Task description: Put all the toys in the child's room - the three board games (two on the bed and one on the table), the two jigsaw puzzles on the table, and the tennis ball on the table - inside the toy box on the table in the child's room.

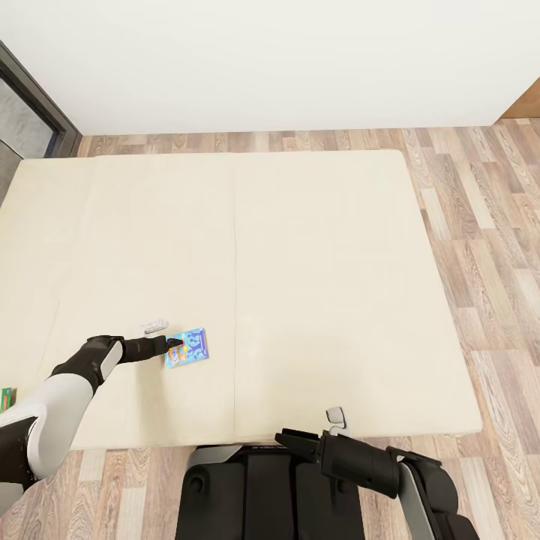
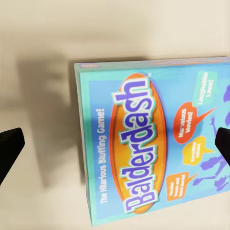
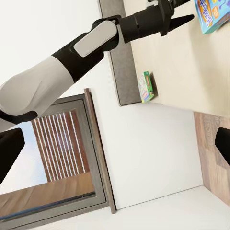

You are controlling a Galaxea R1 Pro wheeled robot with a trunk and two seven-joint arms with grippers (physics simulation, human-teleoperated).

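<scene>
— On the bed (image 1: 315, 247), toward its near left part, what is lying there?

— The blue Balderdash board game (image 1: 187, 348) is lying flat, face up, on the cream cover. The left gripper (image 1: 175, 343) is reaching over it from the left, its tip sitting at the box's left edge.

— Is that hand gripping the box?

— No. Looking along the left wrist, the two black fingertips (image 2: 10, 149) are standing wide apart, one at each side of the picture, and the Balderdash board game (image 2: 153, 139) is lying between them but beneath, untouched as far as I am seeing. The box is sitting off-centre, closer to one fingertip than the other.

— Anything else on the bed?

— Another green board game (image 1: 7, 396) is peeking in at the far left edge; the right wrist camera is showing that green board game (image 3: 146, 86) near the bed's edge.

— And the right gripper (image 1: 289, 439)?

— It is hanging low by the robot's trunk, off the bed's near edge. Its fingertips (image 3: 9, 153) are spread apart, holding nothing.
</scene>
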